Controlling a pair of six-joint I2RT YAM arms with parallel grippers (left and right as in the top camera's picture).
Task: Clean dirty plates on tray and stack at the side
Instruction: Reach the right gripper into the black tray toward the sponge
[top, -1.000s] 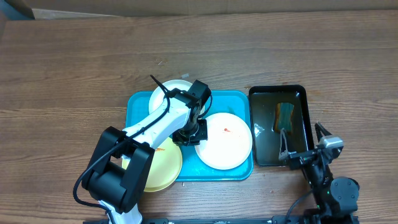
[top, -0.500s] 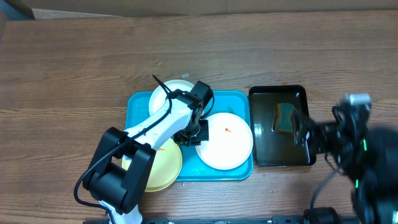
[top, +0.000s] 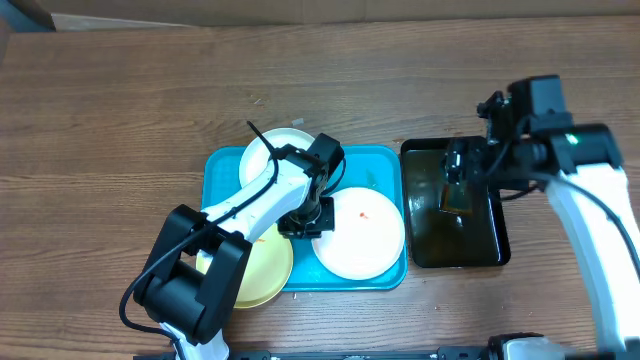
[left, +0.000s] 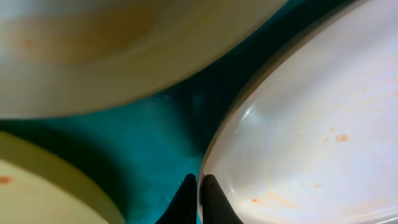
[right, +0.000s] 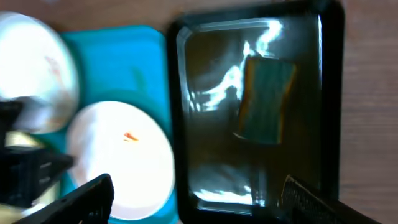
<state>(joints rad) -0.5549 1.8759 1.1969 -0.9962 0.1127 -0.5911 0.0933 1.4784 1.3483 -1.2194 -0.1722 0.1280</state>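
Observation:
The turquoise tray (top: 222, 170) holds three plates: a white one at the back (top: 270, 152), a white one with orange-red specks on the right (top: 362, 235), and a pale yellow one at the front left (top: 262, 272). My left gripper (top: 306, 222) is low between them. In the left wrist view it (left: 198, 186) is shut on the rim of the smeared white plate (left: 311, 124), one finger inside and one on the tray side. Over the black basin hangs my right gripper (top: 455, 170), and its wrist view shows it (right: 199, 199) open and empty.
The black basin (top: 445, 143) of dark water stands right of the tray, with a green and yellow sponge (top: 458, 192) lying in it, also visible from the right wrist (right: 266, 99). Bare wooden table (top: 120, 100) surrounds the tray and basin.
My right arm has swung level from the basin's right edge to further over the basin, jaws narrowing slightly. The left gripper stays shut on the white plate, which has shifted a little.

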